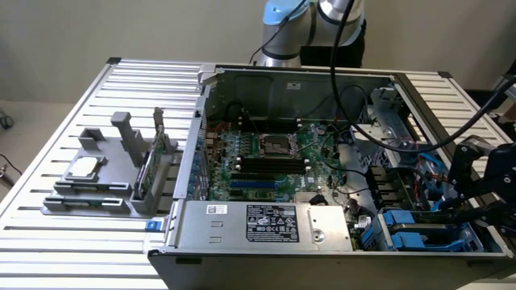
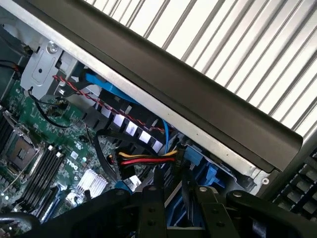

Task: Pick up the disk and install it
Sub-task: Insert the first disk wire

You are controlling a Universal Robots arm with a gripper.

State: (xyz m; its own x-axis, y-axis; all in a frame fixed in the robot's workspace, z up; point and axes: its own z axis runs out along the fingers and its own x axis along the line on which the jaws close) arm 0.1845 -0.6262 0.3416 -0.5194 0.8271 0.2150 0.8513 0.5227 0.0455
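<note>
My end effector (image 2: 172,186) was black. The disk (image 1: 411,238) showed its blue carrier. The motherboard (image 1: 266,163) was green, and the power supply (image 1: 322,226) silver with a black-and-white label. The counter (image 1: 81,254) was white and ribbed in stripes, the fixture (image 1: 96,181) grey, and the wire bundle (image 2: 143,157) red, yellow and black.

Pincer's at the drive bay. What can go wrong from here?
1. Power lead hangs right by the pincer; it could snag.
2. Case rim sits close alongside; a sideways move may clip it.
3. Blue carriers sit side by side; it might catch the wrong one.
</note>
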